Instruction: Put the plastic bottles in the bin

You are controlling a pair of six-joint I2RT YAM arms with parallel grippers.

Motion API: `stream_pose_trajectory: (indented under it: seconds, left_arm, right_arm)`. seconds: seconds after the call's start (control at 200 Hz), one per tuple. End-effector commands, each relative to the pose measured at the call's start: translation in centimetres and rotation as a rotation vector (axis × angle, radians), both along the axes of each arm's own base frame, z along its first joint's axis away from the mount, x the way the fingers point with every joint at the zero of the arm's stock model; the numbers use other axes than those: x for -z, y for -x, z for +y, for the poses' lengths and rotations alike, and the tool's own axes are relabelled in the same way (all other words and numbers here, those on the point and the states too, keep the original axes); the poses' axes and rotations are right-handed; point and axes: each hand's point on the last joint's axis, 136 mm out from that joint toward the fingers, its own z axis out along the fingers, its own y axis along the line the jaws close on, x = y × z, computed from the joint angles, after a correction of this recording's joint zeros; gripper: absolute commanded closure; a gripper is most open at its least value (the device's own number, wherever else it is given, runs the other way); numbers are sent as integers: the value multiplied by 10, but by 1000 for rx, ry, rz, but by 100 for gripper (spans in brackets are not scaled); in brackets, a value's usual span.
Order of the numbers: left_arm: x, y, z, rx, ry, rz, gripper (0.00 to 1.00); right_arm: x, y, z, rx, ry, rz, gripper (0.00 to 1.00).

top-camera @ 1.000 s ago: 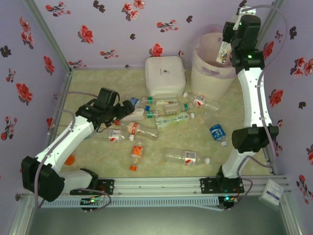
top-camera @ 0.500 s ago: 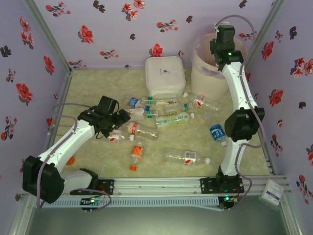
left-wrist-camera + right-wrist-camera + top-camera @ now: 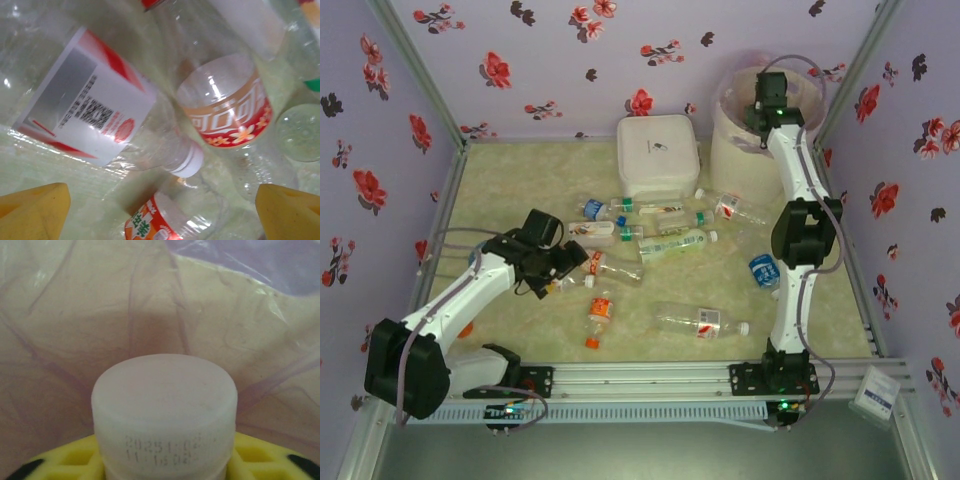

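1. Two steps are running at once: the right arm [image 3: 800, 235] is delivering and the left arm [image 3: 460, 295] is lining up a pick.
2. The right fingers [image 3: 265, 452] are pinching the white-capped held bottle [image 3: 164, 405] at its neck, and the pink liner [image 3: 150, 305] is hanging close behind it.
3. From above, that arm is reaching over the rim of the bin [image 3: 732, 150] at the far right corner, so I judge the bottle to be inside the mouth, with the drop as the step in hand.
4. What this is calling for next is a release. That means spreading the fingers so the bottle falls, then lifting straight out so as not to snag the loose liner.
5. The left fingers [image 3: 32, 212] are spread wide and gripping nothing, hovering over the red-label bottle [image 3: 95, 115]. It is lying on its side with its capped end just beside the orange-band bottle [image 3: 227, 117].
6. About ten bottles [image 3: 700, 320] are lying scattered on the table [image 3: 520, 180] between the white box [image 3: 658, 155] and the arm bases, so most of the task is waiting.
7. For the left arm, the next move is probably coming down and closing across the red-label bottle's body. The neighbours are crowding it, and a smooth round bottle could roll or slip out.
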Motion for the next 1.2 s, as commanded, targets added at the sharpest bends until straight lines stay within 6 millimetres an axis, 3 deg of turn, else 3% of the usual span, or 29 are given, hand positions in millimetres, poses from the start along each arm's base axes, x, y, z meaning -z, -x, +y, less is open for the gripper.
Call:
stream_pose_trajectory:
  seconds: [0.0,0.205,0.585,0.835,0.985,1.195]
  left_arm:
    - [7,9,-3,-27,45,38,3]
    - [13,5,-4,-61,65,35,0]
    - [30,-17,10,-215,24,-25,0]
    - [50,-24,13,-325,39,-11,3]
    - [62,-18,24,-376,5,1,9]
    - [69,-11,30,-425,-3,16,23]
  right_arm:
    - [2,1,-3,16,-38,15,35]
    - [-33,14,-4,0,-32,-11,1]
    - [-120,72,15,-91,-122,-105,1]
    - [-162,115,40,-162,-220,-194,1]
    - [-171,141,53,-202,-304,-204,1]
    - [-159,174,68,-233,-421,-169,1]
